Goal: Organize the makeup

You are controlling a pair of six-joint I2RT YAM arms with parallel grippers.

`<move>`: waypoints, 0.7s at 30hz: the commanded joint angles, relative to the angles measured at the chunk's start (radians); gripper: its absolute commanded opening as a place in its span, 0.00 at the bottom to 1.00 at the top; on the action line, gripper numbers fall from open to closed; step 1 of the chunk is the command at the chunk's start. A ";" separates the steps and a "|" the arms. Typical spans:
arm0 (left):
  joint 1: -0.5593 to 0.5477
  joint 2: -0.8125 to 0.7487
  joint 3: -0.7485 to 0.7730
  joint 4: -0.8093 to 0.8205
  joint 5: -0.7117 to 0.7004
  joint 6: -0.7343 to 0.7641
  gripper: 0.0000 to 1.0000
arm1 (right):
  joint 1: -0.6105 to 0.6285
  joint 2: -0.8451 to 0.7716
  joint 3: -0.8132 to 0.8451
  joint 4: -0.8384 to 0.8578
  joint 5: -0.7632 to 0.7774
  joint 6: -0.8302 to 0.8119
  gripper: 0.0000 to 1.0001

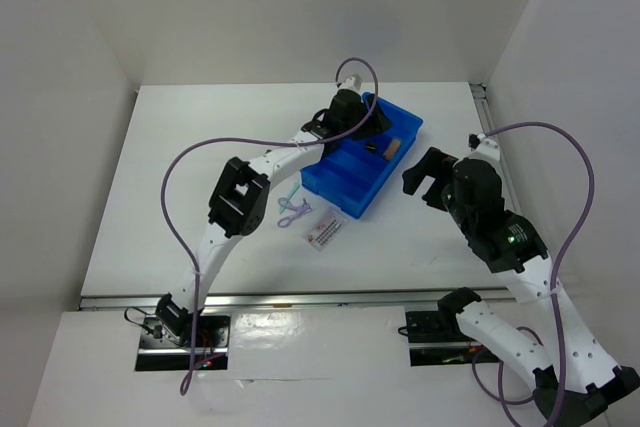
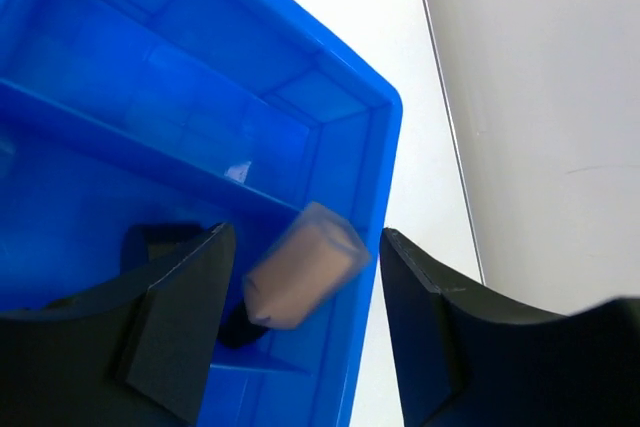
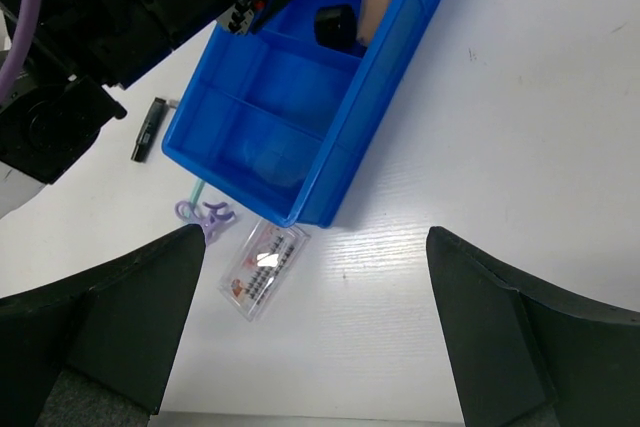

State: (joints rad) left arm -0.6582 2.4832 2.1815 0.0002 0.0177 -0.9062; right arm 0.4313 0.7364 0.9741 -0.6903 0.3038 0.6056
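The stubby tan-and-black piece lies in the second compartment from the far end of the blue tray, looking blurred. It also shows in the top view and in the right wrist view. My left gripper hangs open just above it, with a gap on both sides; in the top view it is over the tray's far end. The lilac looped tool, the white packet and a small dark stick lie on the table beside the tray. My right gripper is open and empty, right of the tray.
The blue tray stands diagonally mid-table with several compartments. The tool and the packet lie off its near-left corner. White walls close in the table on the left, back and right. A purple cable loops over each arm.
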 commanded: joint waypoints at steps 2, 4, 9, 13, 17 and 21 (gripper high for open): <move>-0.001 -0.124 -0.035 0.066 0.016 0.061 0.73 | 0.000 0.000 0.026 -0.015 0.009 0.006 0.99; -0.001 -0.171 -0.064 0.057 0.016 0.087 0.73 | 0.000 0.000 0.026 -0.015 0.009 0.006 0.99; -0.001 -0.326 -0.210 0.053 -0.042 0.171 0.44 | 0.000 0.009 0.035 -0.015 -0.002 0.006 0.99; 0.045 -0.395 -0.244 -0.047 -0.042 0.224 0.22 | 0.000 0.018 0.026 0.006 -0.002 -0.003 0.99; 0.101 -0.440 -0.230 -0.172 0.025 0.233 0.17 | 0.000 0.102 0.006 0.098 -0.023 -0.044 0.99; 0.156 -0.520 -0.275 -0.253 0.036 0.266 0.20 | 0.000 0.354 0.133 0.163 -0.032 -0.128 0.99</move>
State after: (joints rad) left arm -0.5377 2.0354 1.9205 -0.1581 0.0280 -0.6865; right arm 0.4305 0.9466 1.0084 -0.6277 0.2844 0.5533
